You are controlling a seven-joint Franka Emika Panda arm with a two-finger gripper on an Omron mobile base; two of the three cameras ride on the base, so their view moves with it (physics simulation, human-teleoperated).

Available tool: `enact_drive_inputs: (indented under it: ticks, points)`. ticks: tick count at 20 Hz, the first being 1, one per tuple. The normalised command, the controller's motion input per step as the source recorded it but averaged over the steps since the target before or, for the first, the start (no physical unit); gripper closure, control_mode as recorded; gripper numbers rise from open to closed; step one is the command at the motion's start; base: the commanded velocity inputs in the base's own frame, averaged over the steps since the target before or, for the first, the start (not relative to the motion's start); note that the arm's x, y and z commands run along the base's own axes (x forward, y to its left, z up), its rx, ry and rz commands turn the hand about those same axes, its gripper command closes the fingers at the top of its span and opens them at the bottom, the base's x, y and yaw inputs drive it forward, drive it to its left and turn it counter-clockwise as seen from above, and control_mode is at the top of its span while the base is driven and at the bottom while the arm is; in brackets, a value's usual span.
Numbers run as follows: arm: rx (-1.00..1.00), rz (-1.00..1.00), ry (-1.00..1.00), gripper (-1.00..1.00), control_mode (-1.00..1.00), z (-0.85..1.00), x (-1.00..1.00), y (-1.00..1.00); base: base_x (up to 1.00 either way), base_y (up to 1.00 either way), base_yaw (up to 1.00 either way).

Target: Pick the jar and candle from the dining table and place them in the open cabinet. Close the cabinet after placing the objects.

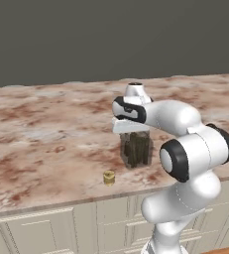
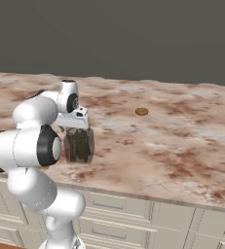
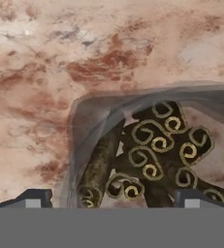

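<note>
A clear glass jar [image 1: 135, 149] packed with dark rolled sticks stands upright near the centre of the left base view, on a reddish-brown and beige marbled stone table [image 1: 46, 129]. Directly above it, the white arm's two-finger gripper [image 3: 112, 196] points down, fingers spread wide with one outside the jar and the other over its mouth. A tiny yellow cylindrical candle [image 1: 109, 177] sits lower left of the jar, near the table's front edge.
</note>
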Motion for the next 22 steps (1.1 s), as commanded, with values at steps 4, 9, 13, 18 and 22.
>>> enact_drive_inputs:
  ticks: [4,9,13,18,22]
  points:
    - [0.00,0.00,0.00,1.00,-1.00,-0.38,0.01,0.05,0.00,0.00,0.00]
    - [0.00,0.00,0.03,1.00,-1.00,-0.13,0.00,0.06,0.00,0.00,0.00]
    - [0.00,0.01,0.00,1.00,-1.00,-0.12,0.00,0.00,0.00,0.00,0.00]
    - [0.00,0.00,0.04,1.00,-1.00,-0.08,0.04,0.17,0.00,0.00,0.00]
    - [0.00,0.00,0.01,1.00,-1.00,0.00,0.00,0.02,0.00,0.00,0.00]
